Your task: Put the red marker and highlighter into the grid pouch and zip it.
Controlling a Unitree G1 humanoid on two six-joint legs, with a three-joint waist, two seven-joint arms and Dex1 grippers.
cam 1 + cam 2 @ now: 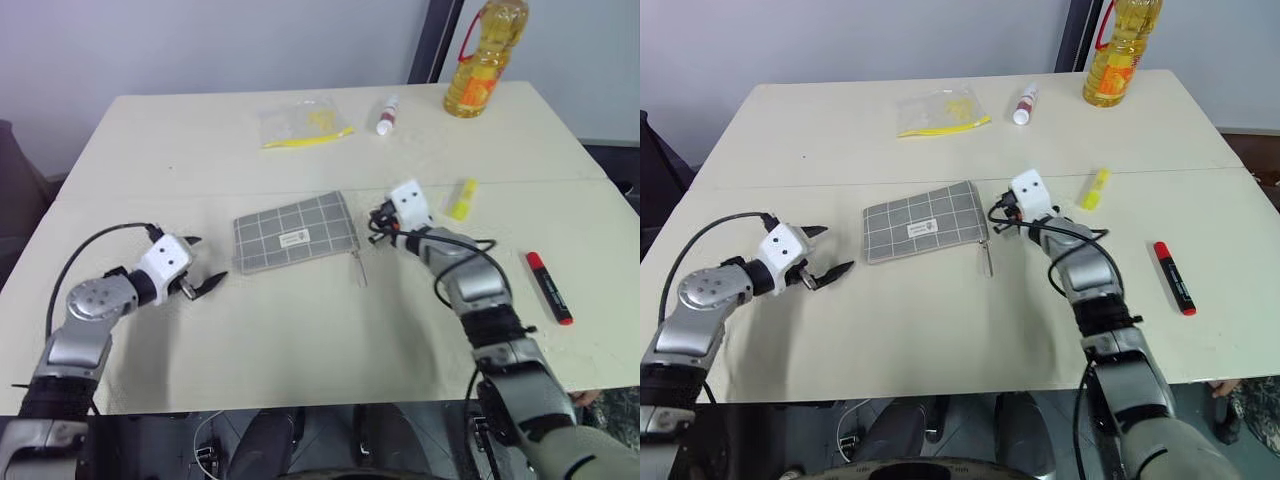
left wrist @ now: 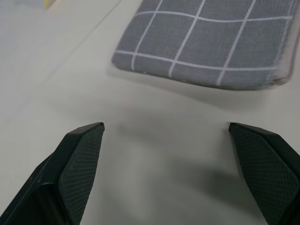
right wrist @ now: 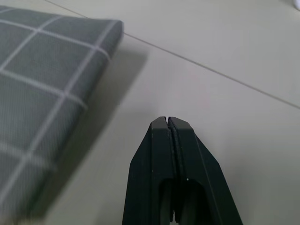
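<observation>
The grey grid pouch point(image 1: 296, 232) lies flat mid-table, its zipper pull point(image 1: 359, 268) dangling off the near right corner. My left gripper point(image 1: 205, 265) hovers open just left of the pouch, nothing between its fingers point(image 2: 79, 161). My right gripper point(image 3: 169, 123) is shut and empty, pointing at the table just off the pouch's right end point(image 3: 56, 75). The yellow highlighter point(image 1: 462, 198) lies to the right of the right hand. The red marker point(image 1: 549, 286), red with a black body, lies farther right near the table's edge.
At the back of the table sit a clear bag with a long yellow item point(image 1: 303, 124), a white tube with a reddish label point(image 1: 386, 115) and a bottle of yellow oil point(image 1: 484, 60). A seam point(image 1: 560, 181) crosses the tabletop.
</observation>
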